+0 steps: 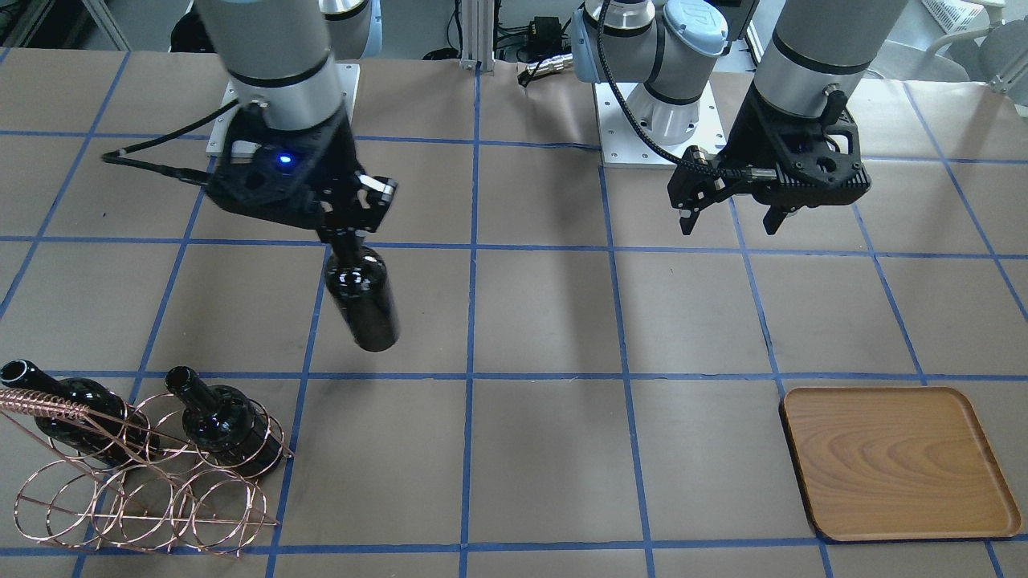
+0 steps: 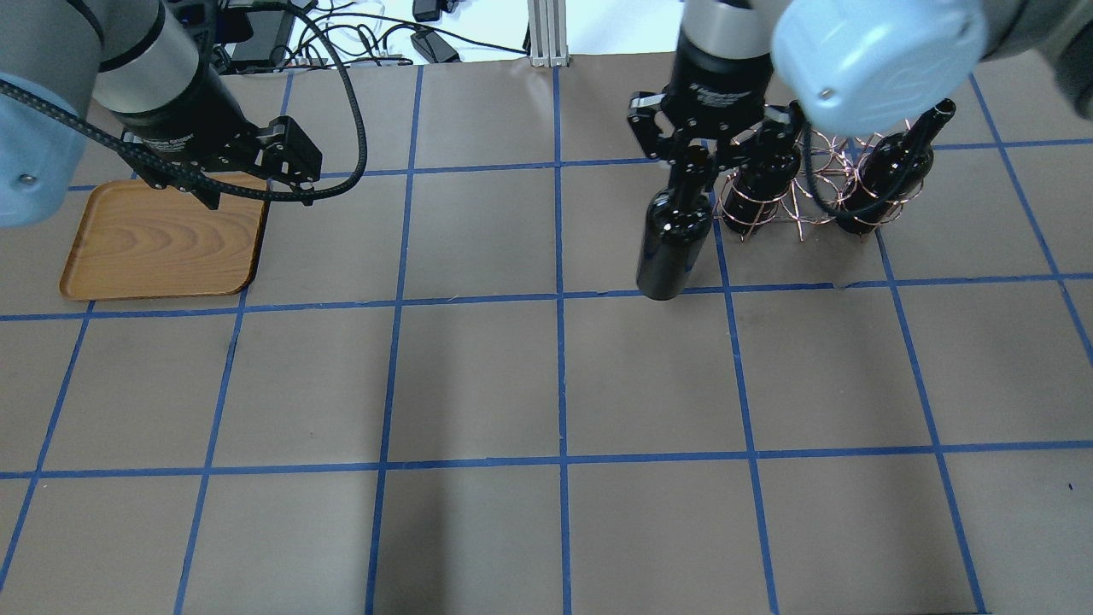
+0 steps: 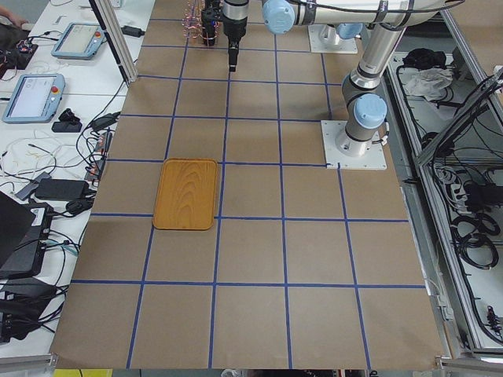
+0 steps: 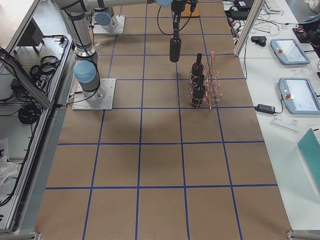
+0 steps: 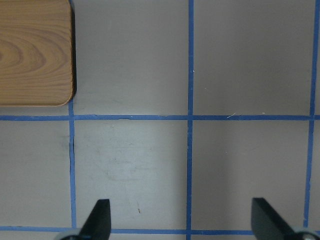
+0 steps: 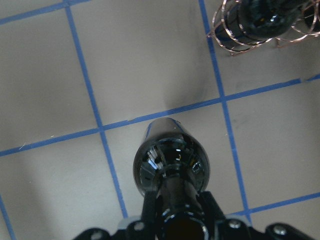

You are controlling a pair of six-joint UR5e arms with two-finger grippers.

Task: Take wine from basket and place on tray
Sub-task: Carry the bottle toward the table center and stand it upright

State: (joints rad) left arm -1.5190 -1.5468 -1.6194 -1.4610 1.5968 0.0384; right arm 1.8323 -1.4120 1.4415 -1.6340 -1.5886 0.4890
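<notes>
Hanging neck-up from the right fingers (image 6: 149,210), the bottle (image 1: 363,301) is clear of the desk (image 1: 546,449) and out of the basket (image 1: 144,490). The basket stands near it with two other bottles (image 1: 229,421) lying in its wire loops. The right fingers are clenched on the short neck just above the rounded shoulders, and the whole body hangs below the grip.

Dark, glossy glass like this is probably heavy for its size, rigid, slippery and breakable. A hold on the neck looks sensible, since the neck is narrow enough to close around and the shoulder flare beneath would likely stop a slide. The weight hanging below could make the bottle swing on a fast move, so a slow carry and a gentle set-down seem wise.

The tray (image 1: 899,461) lies well apart at the far end of the desk, on the left arm's side. The left fingers (image 5: 98,217) are spread wide with nothing between them, hovering high above the desk. If a hand-over is meant, the wider body looks like the free place to take hold.
</notes>
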